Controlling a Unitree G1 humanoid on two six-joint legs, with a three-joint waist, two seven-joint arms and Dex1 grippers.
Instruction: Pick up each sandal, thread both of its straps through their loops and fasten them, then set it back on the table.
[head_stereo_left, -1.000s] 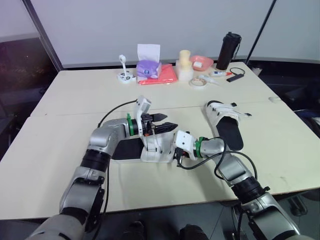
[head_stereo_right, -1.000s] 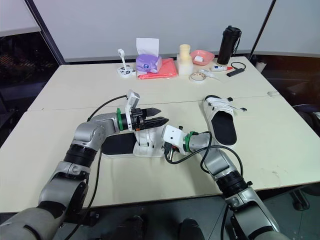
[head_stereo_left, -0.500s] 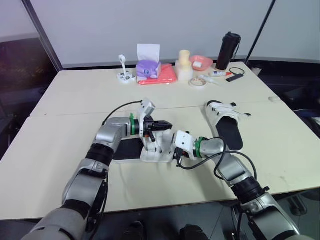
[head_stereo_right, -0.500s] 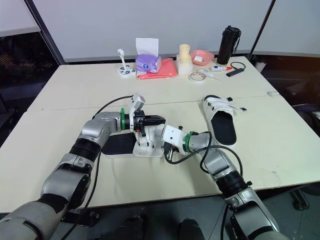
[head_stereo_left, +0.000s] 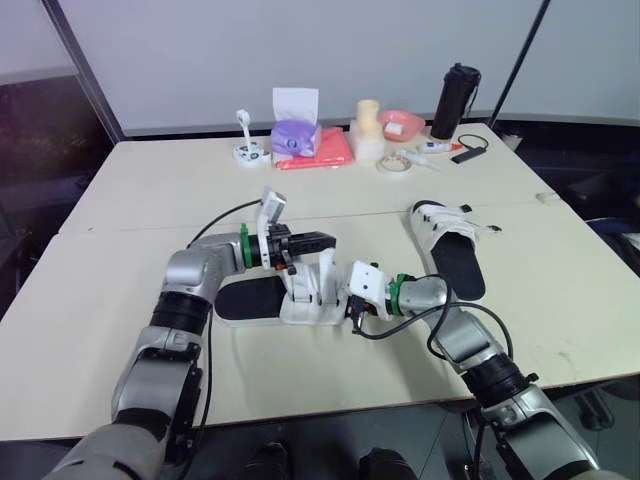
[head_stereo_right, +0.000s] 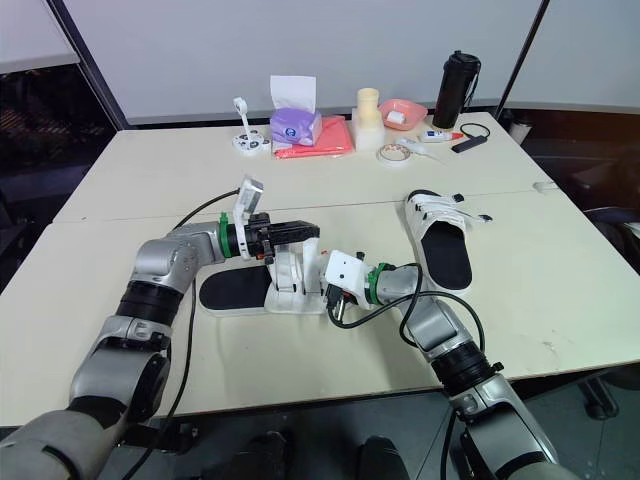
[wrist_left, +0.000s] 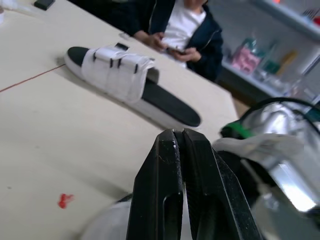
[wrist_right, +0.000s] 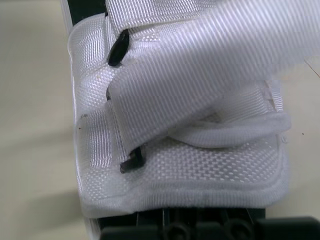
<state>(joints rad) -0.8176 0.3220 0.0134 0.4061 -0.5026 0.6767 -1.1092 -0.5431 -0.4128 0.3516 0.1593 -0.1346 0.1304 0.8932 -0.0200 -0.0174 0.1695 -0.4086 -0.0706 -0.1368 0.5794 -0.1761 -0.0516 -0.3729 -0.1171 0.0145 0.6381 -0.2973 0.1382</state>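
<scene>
**Woven webbing, dull soles, glossy plastic**

Coarse white woven webbing on the straps (wrist_right: 200, 65) of the near black-soled white-strapped sandal (head_stereo_left: 285, 302), ribbed weave plain in the right wrist view, matt throughout. Small black plastic loops (wrist_right: 116, 50) set into it, smooth with a slight sheen. Same matt white webbing over a dull black footbed on the second black-soled sandal (head_stereo_left: 448, 245) at 3 o'clock. Smooth, glossy black plastic on the fingers (wrist_left: 202, 190) of the left gripper (wrist_left: 179, 132), pressed together. Cream tabletop (head_stereo_left: 140, 190) smooth and matt, laminate-like. At 12 o'clock, thin white paper tissue (head_stereo_left: 297, 103) rising from a purple box (head_stereo_left: 296, 138). At 1 o'clock, tall black flask (head_stereo_left: 455, 100), smooth with a soft sheen.
</scene>
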